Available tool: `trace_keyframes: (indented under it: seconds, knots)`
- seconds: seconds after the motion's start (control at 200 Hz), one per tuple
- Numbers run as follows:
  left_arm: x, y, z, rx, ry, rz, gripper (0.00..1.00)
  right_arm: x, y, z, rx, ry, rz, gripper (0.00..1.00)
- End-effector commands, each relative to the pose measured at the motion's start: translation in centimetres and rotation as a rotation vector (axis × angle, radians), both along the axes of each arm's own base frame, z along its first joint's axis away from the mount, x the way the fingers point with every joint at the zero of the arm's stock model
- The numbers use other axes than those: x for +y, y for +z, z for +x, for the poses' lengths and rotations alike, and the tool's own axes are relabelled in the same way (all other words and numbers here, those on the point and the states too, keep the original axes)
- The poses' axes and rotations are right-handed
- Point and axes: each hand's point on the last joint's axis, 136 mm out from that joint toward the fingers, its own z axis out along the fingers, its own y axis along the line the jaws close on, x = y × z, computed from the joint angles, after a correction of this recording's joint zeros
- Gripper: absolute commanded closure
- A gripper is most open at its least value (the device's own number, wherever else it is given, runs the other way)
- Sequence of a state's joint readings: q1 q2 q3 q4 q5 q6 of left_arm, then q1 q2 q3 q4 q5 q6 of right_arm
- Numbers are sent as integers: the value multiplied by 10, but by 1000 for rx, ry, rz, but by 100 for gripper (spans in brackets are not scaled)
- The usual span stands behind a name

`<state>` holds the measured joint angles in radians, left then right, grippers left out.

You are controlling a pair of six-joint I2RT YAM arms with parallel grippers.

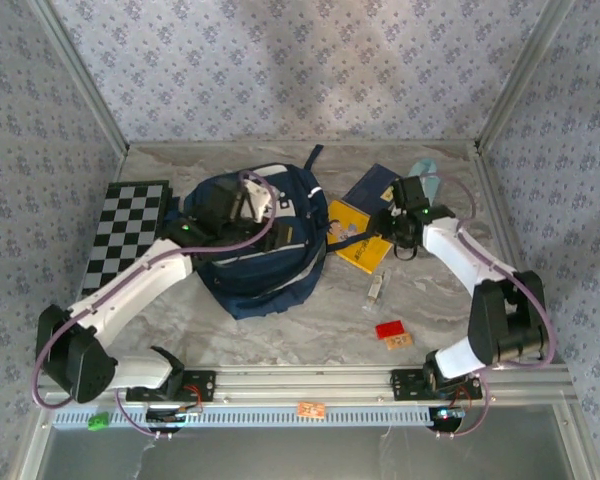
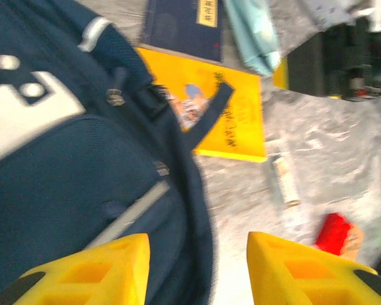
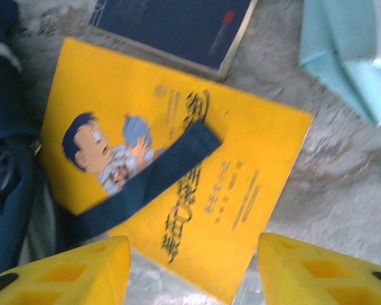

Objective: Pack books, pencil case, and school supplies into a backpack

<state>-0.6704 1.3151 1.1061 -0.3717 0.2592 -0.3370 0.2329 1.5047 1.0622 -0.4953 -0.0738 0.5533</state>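
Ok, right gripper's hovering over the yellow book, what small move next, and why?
Probably lower the right gripper onto the near edge of the yellow book and close. Its jaws stand open and empty right above the book, which lies flat on the table outside the backpack. A strap lies across the cover, so grip clear of it.

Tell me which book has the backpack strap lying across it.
The yellow book with the cartoon boy on its cover: a dark strap crosses it. The navy book next to it has no strap on it.
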Motion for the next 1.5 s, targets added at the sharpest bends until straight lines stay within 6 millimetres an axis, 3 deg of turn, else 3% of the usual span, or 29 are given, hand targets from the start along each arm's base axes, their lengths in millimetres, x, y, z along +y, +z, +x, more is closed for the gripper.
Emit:
trace_keyframes:
  seconds: [0.0,0.07,0.09,0.19,0.265,0.46,0.55,0.665,0.8,0.954,1.089,1.324,1.434,1.499]
  knots:
    - [-57,10,-1,39,65,-151,56,-3,0,20,19,51,36,41]
    - [-89,-3,-6,61,58,-143,56,-8,-11,31,49,42,64,39]
    - [-97,-7,-7,68,56,-144,57,-9,-4,42,28,40,68,39]
    - [-129,-36,-5,134,75,-153,58,-13,-13,56,52,39,54,37]
    - [-143,-64,4,194,131,-131,62,-19,-20,65,60,29,35,35]
    - [-168,-109,31,223,204,-86,66,-20,-40,84,83,25,10,33]
    - [-162,-129,41,215,244,-3,66,-20,-49,89,110,25,14,32]
    - [-139,-153,50,212,323,85,66,-19,-59,91,138,36,-3,32]
    - [-118,-173,50,245,365,141,66,-18,-66,91,142,26,7,30]
    - [-98,-178,38,245,374,190,67,-15,-79,84,183,39,-23,29]
    - [-79,-180,29,256,389,244,67,-14,-77,72,186,39,-23,29]
    - [-90,-159,17,307,393,144,65,1,-65,40,186,70,25,28]
    - [-99,-153,13,361,411,69,56,14,-52,24,164,115,67,27]
    - [-102,-158,12,401,436,31,52,19,-59,1,213,142,83,28]
